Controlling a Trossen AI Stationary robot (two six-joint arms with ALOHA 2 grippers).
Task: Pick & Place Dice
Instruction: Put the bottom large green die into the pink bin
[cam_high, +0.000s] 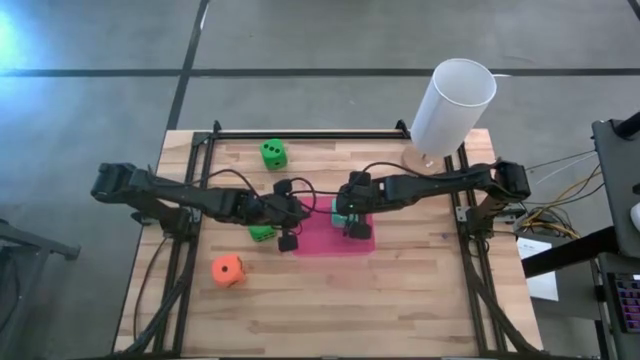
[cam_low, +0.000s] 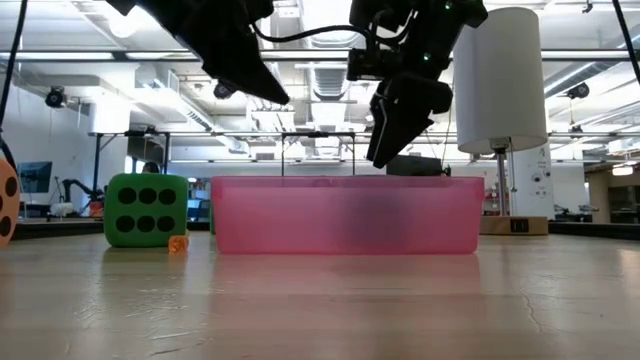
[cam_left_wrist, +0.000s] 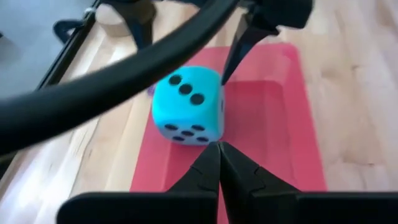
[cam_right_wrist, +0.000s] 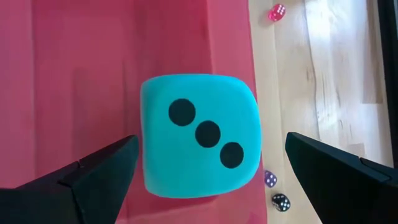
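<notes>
Orange die (cam_high: 228, 269): it is left nearest the front edge of the tabletop (cam_high: 400, 300), well apart from both arms and not yet collected.

Green die by the left arm (cam_high: 261, 232): it is seen on the wood just beside the pink bin (cam_high: 335, 243) and largely covered from above by the left arm.

Left tool (cam_left_wrist: 219, 149): it is clenched, its fingers pressed tip to tip with nothing between them; it is held at the bin's edge, pointed toward the teal die, judged to be waiting.

Teal die (cam_right_wrist: 199, 143): it is set in the pink bin with its three-pip face up, which suggests the bin is where the dice are gathered.

Right tool (cam_right_wrist: 208, 165): it is spread wide above the teal die, one finger on either side and neither shown touching it; nothing is grasped. Whether the die is about to be taken or has just been let go cannot be told.

Small dice (cam_right_wrist: 277, 12): a few tiny ones are scattered on the wood beside the bin.

Far green die (cam_high: 273, 153): it is left near the back rail, well apart from the bin.

White cylinder (cam_high: 452, 108): it is stood at the far right corner.
</notes>
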